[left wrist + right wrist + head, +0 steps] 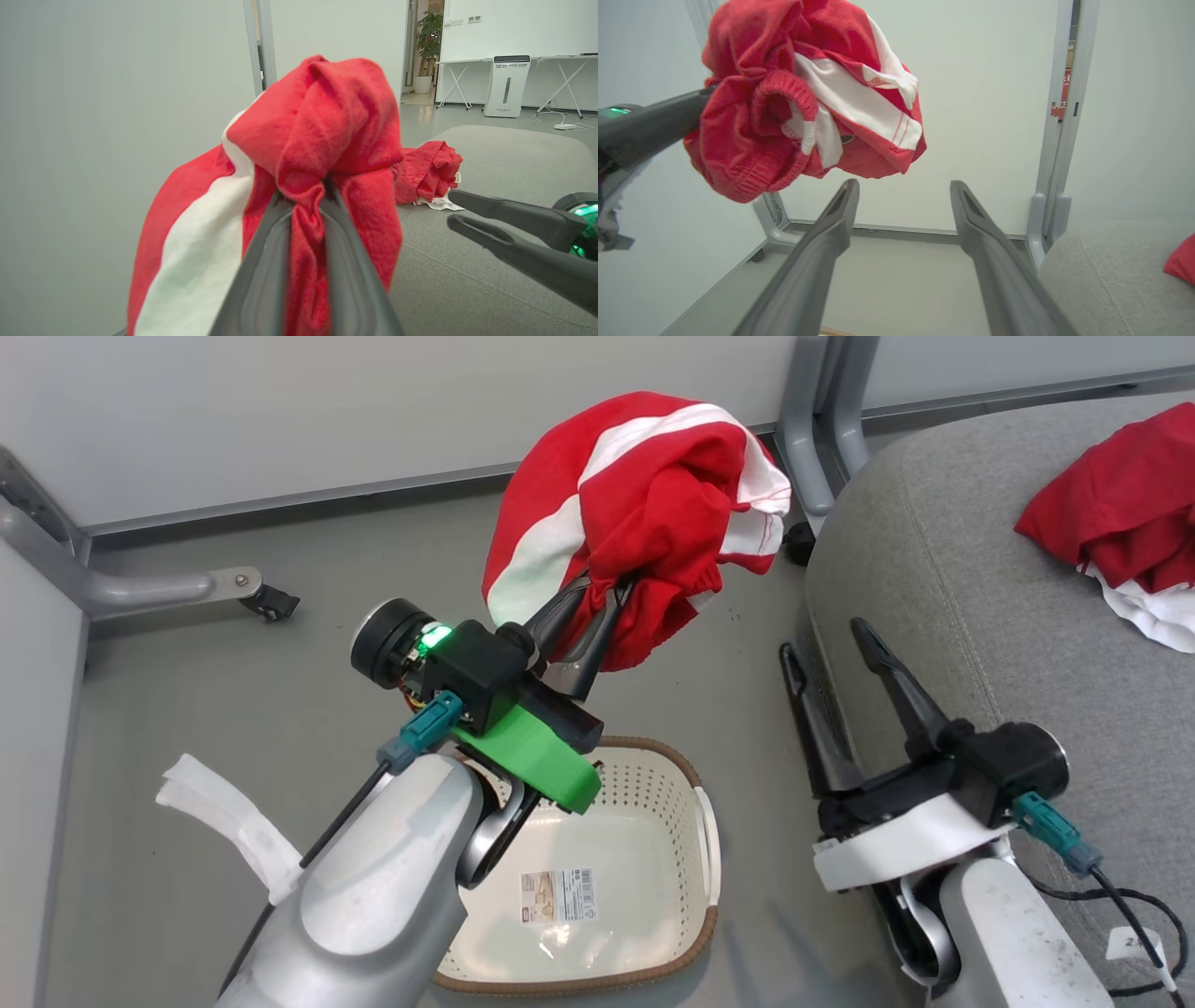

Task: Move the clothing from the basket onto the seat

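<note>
Holding one red and white piece of clothing (644,504) high in the air, up over the far side of the basket (695,803). Scrunched into a round ball, so no long side to speak of. Pinched tight in the left fingers (599,600), with a fold of red cloth squeezed between them and more cloth flopped over the tips. Already lying on the seat (952,569), well to the right of the basket: the other red piece (1111,495). Nothing left down in the basket but a paper label (558,894) on its floor.

Next, most likely, a handover above the basket: the right fingers close on the ball, then the left ones let go. Reaching up and away from the basket: the left arm (373,896), bent and raised, with the ball at its very end. Nearer to the seat but holding nothing: the right fingers (824,639), spread wide, just right of the basket and close by the seat's edge. Needed close by the left ones, most likely, to take the ball from them.
</note>
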You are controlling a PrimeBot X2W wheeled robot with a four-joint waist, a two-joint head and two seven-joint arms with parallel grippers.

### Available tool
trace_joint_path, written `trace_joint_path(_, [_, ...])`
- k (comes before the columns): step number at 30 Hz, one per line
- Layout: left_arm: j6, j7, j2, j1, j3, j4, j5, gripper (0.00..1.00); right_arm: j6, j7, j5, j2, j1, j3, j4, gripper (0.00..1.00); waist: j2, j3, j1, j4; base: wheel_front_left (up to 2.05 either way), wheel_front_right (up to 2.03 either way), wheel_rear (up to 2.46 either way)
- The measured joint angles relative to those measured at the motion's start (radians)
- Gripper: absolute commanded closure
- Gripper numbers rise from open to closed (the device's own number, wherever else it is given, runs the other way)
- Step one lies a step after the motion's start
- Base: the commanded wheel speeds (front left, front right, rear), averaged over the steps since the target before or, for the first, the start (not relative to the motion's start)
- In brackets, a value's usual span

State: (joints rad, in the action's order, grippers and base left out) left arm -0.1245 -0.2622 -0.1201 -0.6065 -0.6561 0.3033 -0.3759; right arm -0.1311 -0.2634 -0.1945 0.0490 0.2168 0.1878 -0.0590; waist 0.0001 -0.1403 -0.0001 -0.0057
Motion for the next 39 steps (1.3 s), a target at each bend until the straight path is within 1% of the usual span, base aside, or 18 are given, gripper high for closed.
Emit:
trace_joint_path(5, [-0.002, 0.000, 0.007, 0.000, -0.007, 0.001, 0.003, 1.00, 0.000, 0.000, -0.017, 0.000, 0.041, 0.102, 0.018, 0.00, -0.0001, -0.004, 0.0000, 0.005, 0.00, 0.00, 0.00])
trace_joint_path(8, [-0.003, 0.000, 0.012, -0.001, -0.013, 0.001, 0.007, 1.00, 0.000, 0.000, -0.027, 0.000, 0.063, 0.133, 0.018, 0.00, 0.0000, -0.009, 0.0000, 0.010, 0.00, 0.00, 0.00])
trace_joint_path(14, [-0.003, 0.000, 0.020, -0.003, -0.028, -0.001, 0.009, 1.00, 0.000, 0.000, -0.037, 0.000, 0.121, 0.150, -0.016, 0.00, 0.0000, -0.022, 0.0000, 0.022, 0.00, 0.00, 0.00])
trace_joint_path(22, [-0.003, 0.000, 0.033, -0.004, -0.064, -0.005, 0.011, 1.00, 0.000, 0.000, -0.038, 0.000, 0.191, 0.164, -0.113, 0.00, 0.0000, -0.038, 0.0001, 0.038, 0.00, 0.00, 0.00])
trace_joint_path(27, [-0.003, 0.000, 0.041, -0.008, -0.089, -0.007, 0.008, 1.00, 0.000, 0.000, -0.054, 0.000, 0.224, 0.165, -0.153, 0.00, 0.0000, -0.047, 0.0000, 0.048, 0.00, 0.00, 0.00])
trace_joint_path(28, [-0.003, 0.000, 0.042, -0.010, -0.092, -0.008, 0.007, 1.00, 0.000, 0.000, -0.059, 0.000, 0.229, 0.165, -0.160, 0.07, -0.0001, -0.049, 0.0000, 0.051, 0.00, 0.00, 0.00])
trace_joint_path(29, [-0.003, 0.000, 0.043, -0.010, -0.097, -0.008, 0.003, 1.00, 0.000, 0.000, -0.074, 0.000, 0.232, 0.166, -0.161, 1.00, -0.0001, -0.051, 0.0000, 0.054, 0.00, 0.00, 0.00])
trace_joint_path(39, [-0.003, 0.000, 0.043, -0.014, -0.107, -0.002, -0.005, 1.00, 0.000, 0.000, -0.084, 0.000, 0.240, 0.161, -0.172, 1.00, 0.0000, -0.050, 0.0000, 0.056, 0.00, 0.00, 0.00])
